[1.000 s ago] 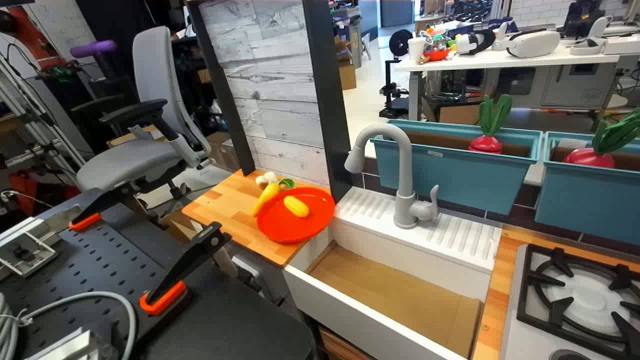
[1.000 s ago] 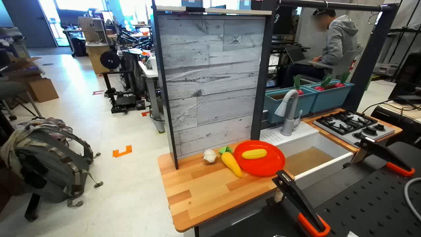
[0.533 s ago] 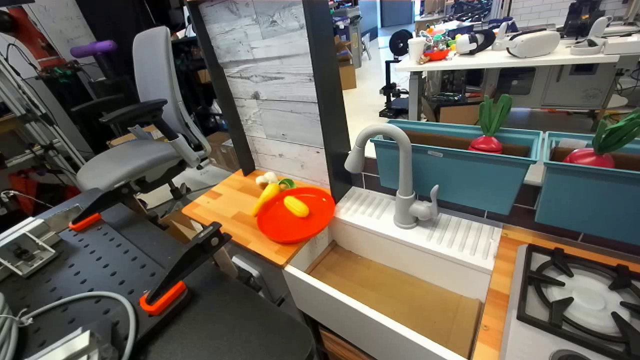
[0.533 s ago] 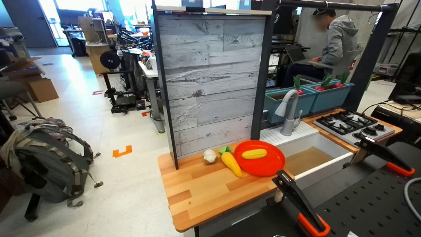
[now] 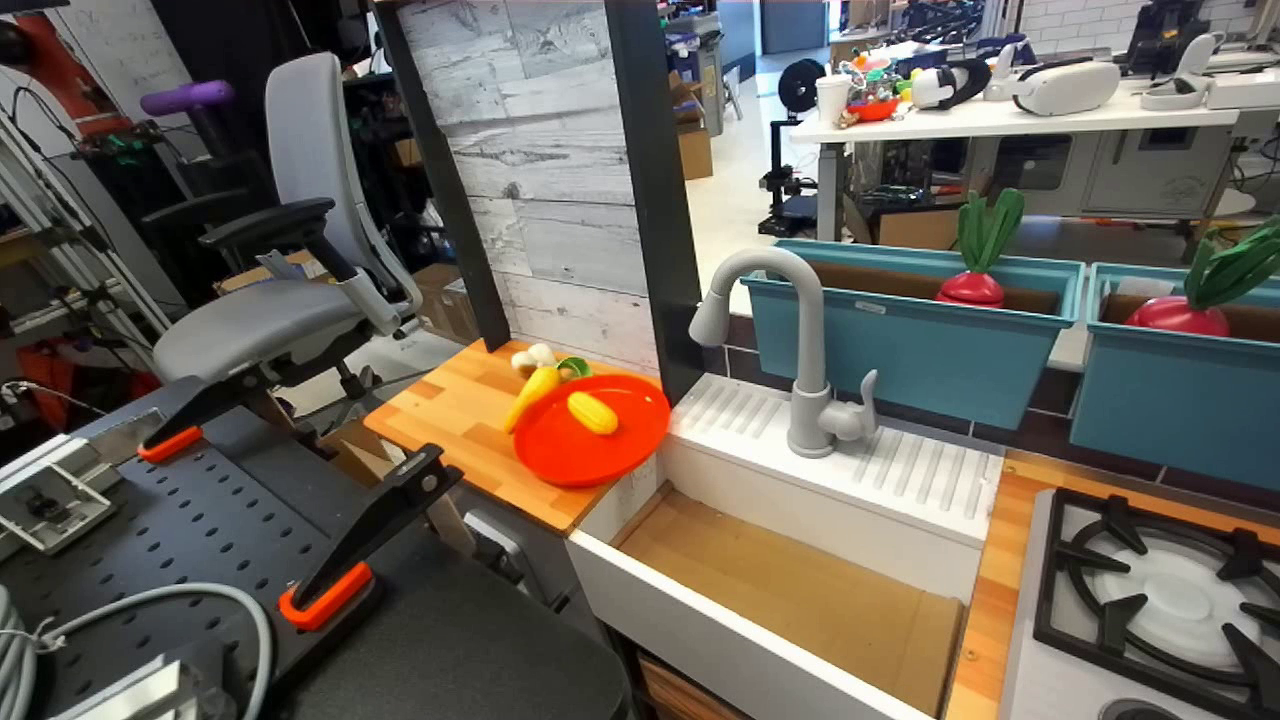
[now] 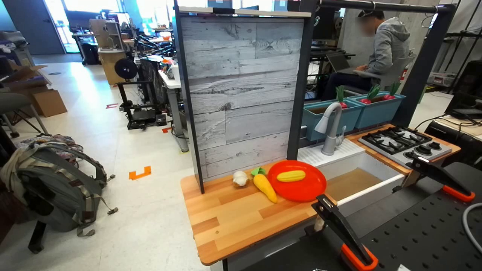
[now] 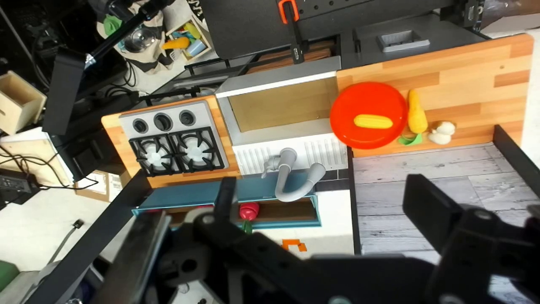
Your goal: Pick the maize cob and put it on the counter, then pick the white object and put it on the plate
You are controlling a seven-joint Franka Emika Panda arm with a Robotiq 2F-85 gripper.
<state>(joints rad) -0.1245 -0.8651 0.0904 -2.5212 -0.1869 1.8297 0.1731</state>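
Cob (image 7: 373, 121): one, yellow, stubby, kernelled. Lies on its side on the plate (image 7: 367, 96), a little off the middle, toward the panel (image 6: 241, 90). By judgement: light, stiff plastic, not fragile; smooth enough to slide, round enough to roll. Best taken across the waist, by its two long flanks.

Plate: one, red, shallow. On the counter (image 6: 233, 226); its rim seems to reach past the counter's end toward the sink (image 6: 371, 189), so pressing there may tip it.

Carrot (image 6: 264, 188): one, yellow, green-leafed. At the plate's side away from the sink; touching the rim or just beside, cannot tell.

White object (image 6: 240, 178): one, rounded, lobed. On the counter, past the carrot from the plate. Probably light and firm; take across the bulb. In an exterior view the white object (image 5: 540, 355) runs into the carrot; in an exterior view counter shows between it and the carrot (image 6: 264, 188).

Gripper (image 7: 321, 181): one, well apart from the plate; fingers (image 7: 422, 198) spread, nothing held. Wrist view only; absent from both exterior views.

Stove (image 5: 1160, 600): across the sink from the plate; cut by the frame in an exterior view, whole in the wrist view.
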